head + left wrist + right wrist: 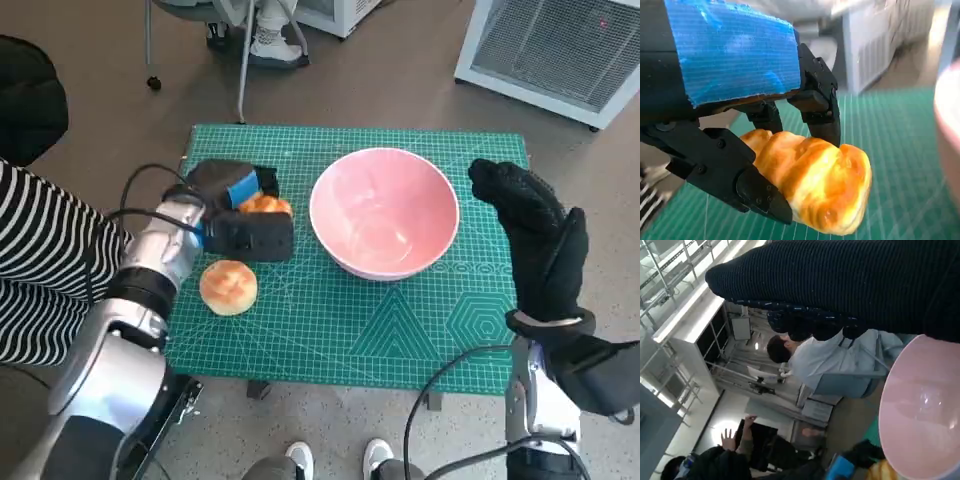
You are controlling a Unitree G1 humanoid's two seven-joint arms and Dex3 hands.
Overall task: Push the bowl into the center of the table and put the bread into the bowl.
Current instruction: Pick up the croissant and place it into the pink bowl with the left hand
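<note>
One bowl [384, 212], pink, stands on the green mat [400, 330] that covers the table [262, 386]. It sits right of the mat's middle, nearer the far edge than the near edge.

Two pieces of bread are present. Bread one, a long golden roll [815, 182], is held in my left hand [232, 212]. Bread two, a round bun [229, 287], lies on the mat just nearer to me than that hand, apart from the bowl.

Left hand: my black fingers [820, 107] close on the roll from both sides, with one end of the roll projecting past them. In the left wrist view the mat shows under the roll; whether the roll touches the mat cannot be told. In the head view the hand is left of the bowl, near it but not touching.

Right hand [535, 235]: gloved, raised upright just right of the bowl, its edge facing the rim. The fingers lie straight and side by side, holding nothing. Contact with the bowl cannot be confirmed in either view.

Surroundings: one person in a striped sleeve [40, 260] at the left edge of the head view. The right wrist view shows one seated person [805, 357] in pale clothing and a raised hand [729, 439] lower in the picture.
</note>
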